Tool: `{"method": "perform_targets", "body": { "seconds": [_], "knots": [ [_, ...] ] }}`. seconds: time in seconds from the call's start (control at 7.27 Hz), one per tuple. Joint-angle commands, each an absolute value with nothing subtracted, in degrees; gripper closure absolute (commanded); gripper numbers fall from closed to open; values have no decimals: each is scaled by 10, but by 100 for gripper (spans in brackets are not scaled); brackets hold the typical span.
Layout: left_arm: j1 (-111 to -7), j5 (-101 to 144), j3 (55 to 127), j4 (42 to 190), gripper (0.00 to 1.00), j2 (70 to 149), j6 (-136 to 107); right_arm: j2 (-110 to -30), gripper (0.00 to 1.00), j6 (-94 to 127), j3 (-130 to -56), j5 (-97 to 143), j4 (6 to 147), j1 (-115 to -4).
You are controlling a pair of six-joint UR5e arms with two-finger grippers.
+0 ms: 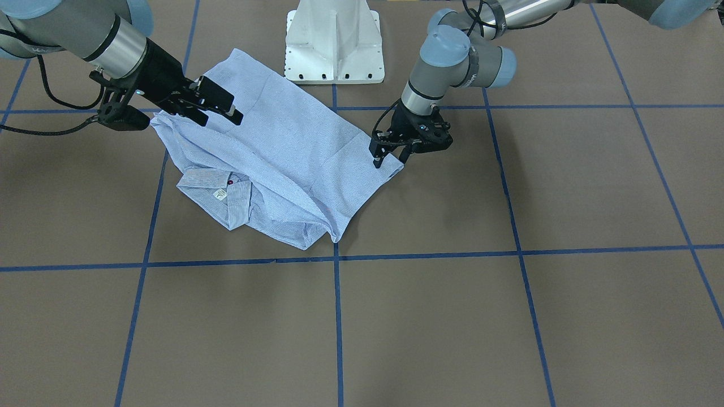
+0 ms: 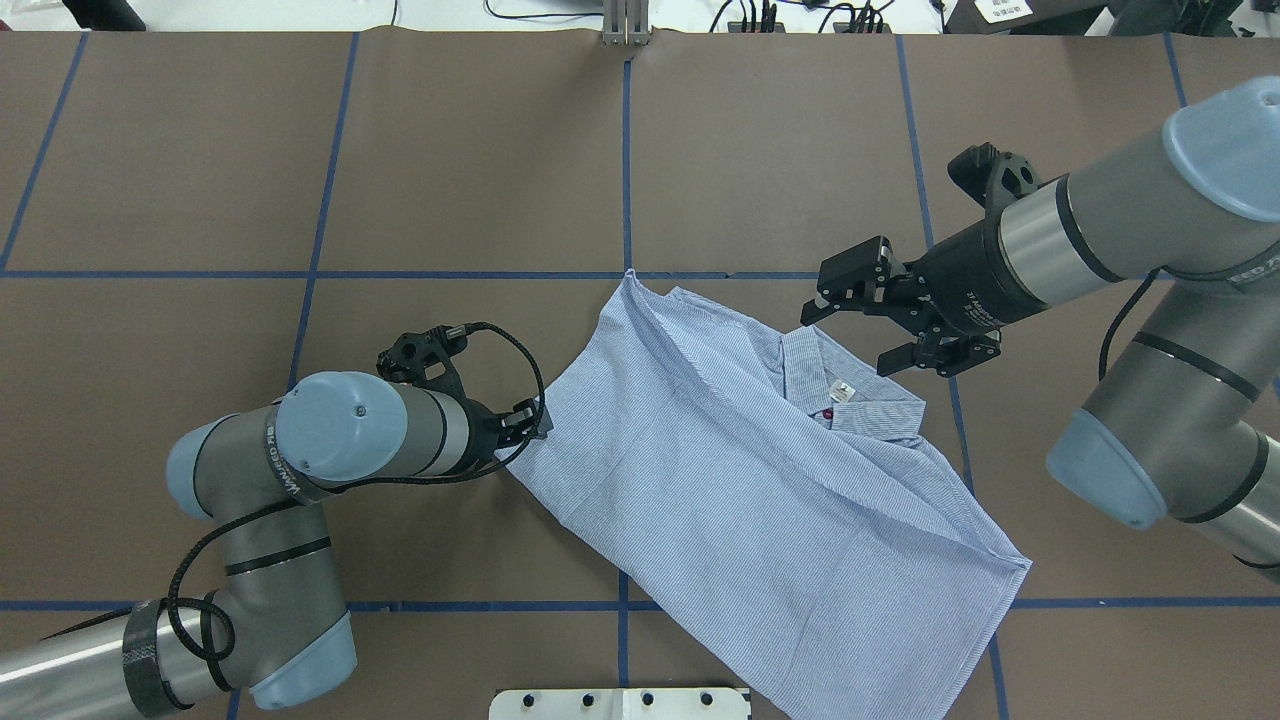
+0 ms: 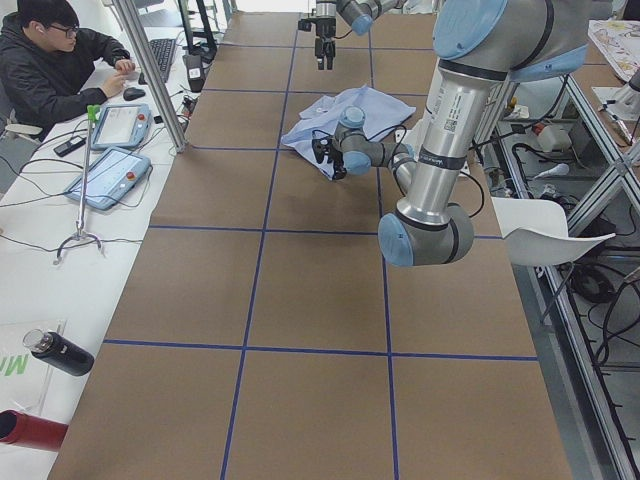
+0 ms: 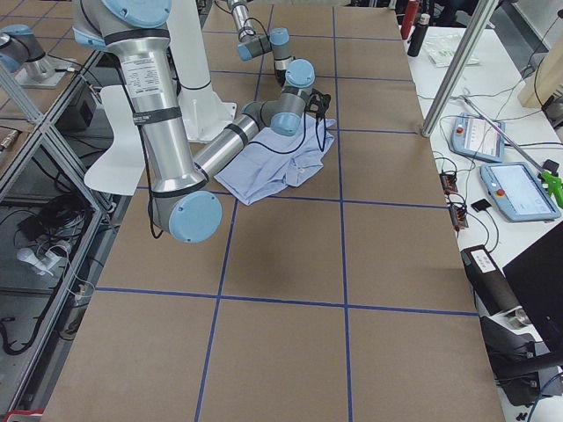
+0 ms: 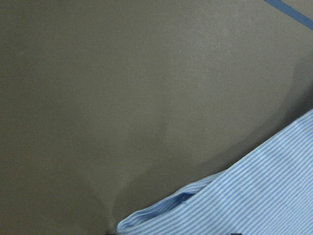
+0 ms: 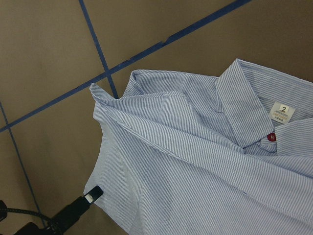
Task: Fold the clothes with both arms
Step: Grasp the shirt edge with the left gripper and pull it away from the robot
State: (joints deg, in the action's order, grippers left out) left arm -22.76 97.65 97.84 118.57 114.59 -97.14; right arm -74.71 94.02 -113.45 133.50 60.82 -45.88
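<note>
Shirt (image 2: 760, 500) rumpled mid-desk, near the robot-side edge
Right gripper (image 2: 848, 340) spread open above collar (image 2: 870, 410); left gripper (image 1: 390, 159) at a shirt corner, grip cannot be told

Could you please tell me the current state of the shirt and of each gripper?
shirt: lying on the table, partly folded and rumpled, collar and neck label facing up.
left gripper: low at one corner of the shirt, fingers apart, open.
right gripper: open, empty, raised near the collar end of the shirt.
</note>
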Motion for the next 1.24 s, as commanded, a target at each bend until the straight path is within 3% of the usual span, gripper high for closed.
{"method": "perform_targets", "body": {
  "seconds": [0.0, 0.14, 0.27, 0.41, 0.96, 1.1],
  "knots": [
    [-228, 976, 978, 1186, 49, 1149, -973, -749, 0, 940, -1134, 1335, 608, -459],
    [-228, 976, 979, 1187, 64, 1150, -973, -750, 0, 940, -1134, 1335, 607, -459],
    [-229, 976, 983, 1186, 92, 1150, -975, -751, 0, 940, -1134, 1335, 607, -459],
    [-229, 976, 985, 1186, 100, 1150, -1012, -751, 0, 940, -1132, 1335, 607, -459],
    [-303, 981, 970, 1177, 100, 1172, -1031, -753, 0, 932, -1133, 1335, 607, -461],
    [-334, 982, 915, 1178, 100, 1216, -1026, -753, 0, 931, -1135, 1335, 607, -461]
  ]
}}
